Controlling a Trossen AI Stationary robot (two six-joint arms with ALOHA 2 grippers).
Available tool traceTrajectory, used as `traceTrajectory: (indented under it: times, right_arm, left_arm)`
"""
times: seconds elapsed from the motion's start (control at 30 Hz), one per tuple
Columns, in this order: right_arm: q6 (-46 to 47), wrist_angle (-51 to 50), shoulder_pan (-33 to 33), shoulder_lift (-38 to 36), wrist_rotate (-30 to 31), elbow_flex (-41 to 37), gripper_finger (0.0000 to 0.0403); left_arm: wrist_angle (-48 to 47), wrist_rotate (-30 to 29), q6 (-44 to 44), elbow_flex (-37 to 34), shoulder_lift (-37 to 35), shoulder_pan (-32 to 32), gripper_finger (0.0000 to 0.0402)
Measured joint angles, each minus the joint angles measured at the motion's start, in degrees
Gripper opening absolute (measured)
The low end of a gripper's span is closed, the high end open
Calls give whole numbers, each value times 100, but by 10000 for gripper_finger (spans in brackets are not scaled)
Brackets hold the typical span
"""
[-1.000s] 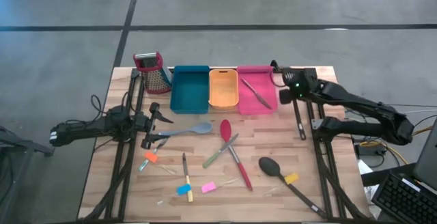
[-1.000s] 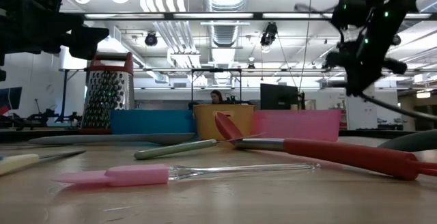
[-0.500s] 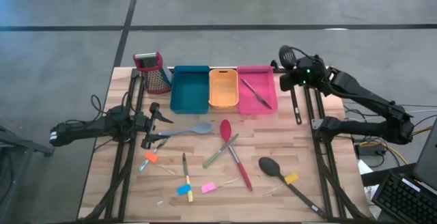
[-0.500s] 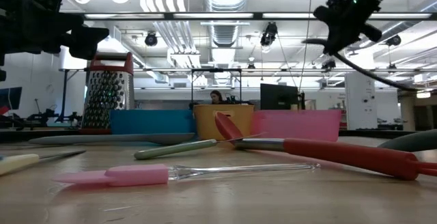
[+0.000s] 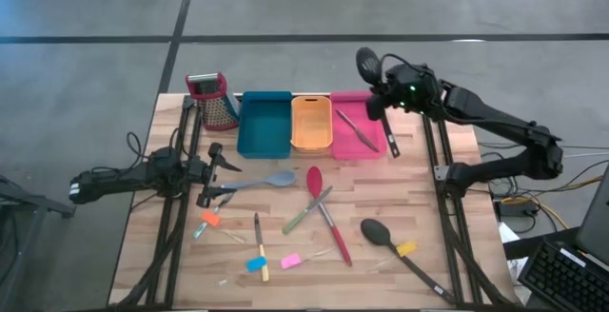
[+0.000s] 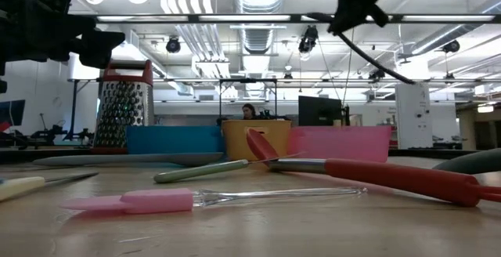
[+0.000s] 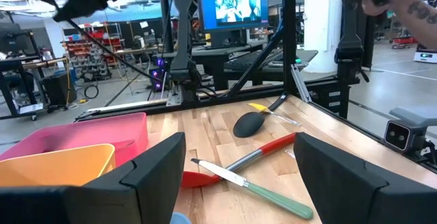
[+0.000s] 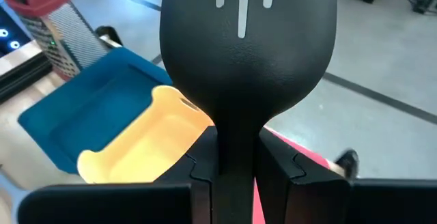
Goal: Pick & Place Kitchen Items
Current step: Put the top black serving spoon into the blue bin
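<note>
My right gripper is shut on a black slotted spatula, high over the far right corner of the pink bin. The spatula's slotted head fills the right wrist view. A metal tool lies in the pink bin. On the table lie a red spoon, a grey-blue spoon, a green-handled tool, a black spoon and small coloured pieces. My left gripper stands open at the table's left side, holding nothing. My right gripper pinches the spatula's neck, just below the slotted head, between its two fingers. It comes from the table's right, slanting down. The spatula is lifted clear and tilted: head past the far edge, handle end lower, beside the pink bin.
A teal bin and an orange bin stand left of the pink one along the far edge. A metal grater with a red top stands at the far left. A person's arm shows beyond the table.
My right gripper has risen and gone toward the table's left, from the far right part of the table to above the pink bin's far right corner, turning as it went. The spatula has gone with it, lifted higher, its head swung toward the far left.
</note>
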Motion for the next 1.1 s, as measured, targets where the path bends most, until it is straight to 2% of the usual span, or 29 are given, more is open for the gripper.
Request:
traceTrajectory:
  times: [0.2,0.37,0.77,1.1]
  right_arm:
    - [-261,-93,145,725,2,681,51]
    - [-301,-455,219,1045,0,1031,51]
    - [-272,-463,332,1041,24,1038,51]
    - [-346,-450,456,1041,21,1035,51]
  left_arm:
    - [0,0,2,0,0,0,278]
    - [0,0,2,0,2,-2,278]
    - [59,2,-17,-2,2,0,278]
    - [513,-56,81,-2,0,0,278]
